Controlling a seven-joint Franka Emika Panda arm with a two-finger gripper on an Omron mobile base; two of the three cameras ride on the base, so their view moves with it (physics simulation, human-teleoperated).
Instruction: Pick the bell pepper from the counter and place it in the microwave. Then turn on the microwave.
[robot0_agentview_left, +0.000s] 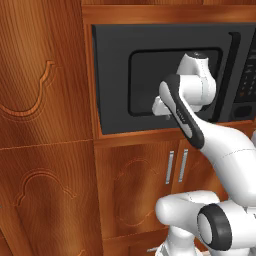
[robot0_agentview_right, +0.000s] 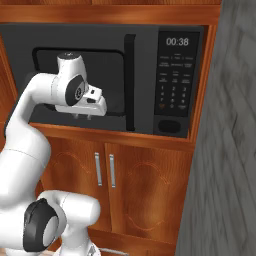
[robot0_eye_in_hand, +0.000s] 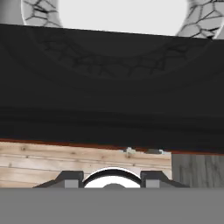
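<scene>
- While wood cabinets (robot0_agentview_right: 145, 190) surround it, the microwave (robot0_agentview_right: 145, 75) sits built in, door shut (clock lit).
- My gripper (robot0_agentview_right: 84, 117) hangs before its window; jaw spread I cannot tell.

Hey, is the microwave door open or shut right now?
Shut. The microwave door lies flush with the front panel, its handle upright beside the keypad.
</scene>
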